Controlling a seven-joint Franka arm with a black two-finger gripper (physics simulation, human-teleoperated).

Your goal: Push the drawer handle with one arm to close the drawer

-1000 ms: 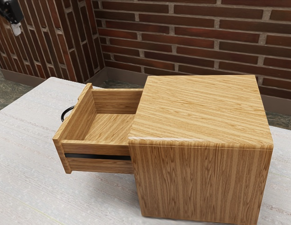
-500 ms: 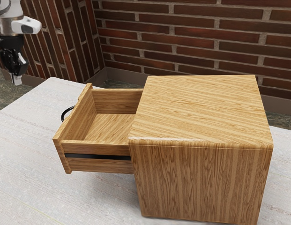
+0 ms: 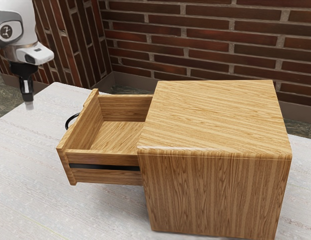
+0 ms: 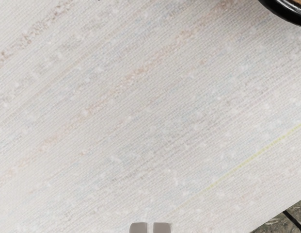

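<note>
And here's the pincer (image 3: 29,104), poised clear of everything, its two tips all but together, a mere slit between them, nothing in hold! The black handle (image 3: 66,123) sits between three and four o'clock from it in the exterior view, near but untouched, on the front of the drawer (image 3: 117,135). That drawer stands well out of the cabinet (image 3: 215,120), over at three o'clock, all on the pale counter (image 3: 25,165).

Now, the danger! Come in too high and the tips could skim over the drawer front; catch the curved handle off-centre and they might slip off or wedge inside it. A slanting shove may bind the drawer, and dropping too low risks scraping the counter.

Compare the angles: the wrist view picks out that slit between the tips, which merge in the exterior view, while the exterior view supplies the drawer's open depth and dark side rail (image 3: 102,167).
</note>
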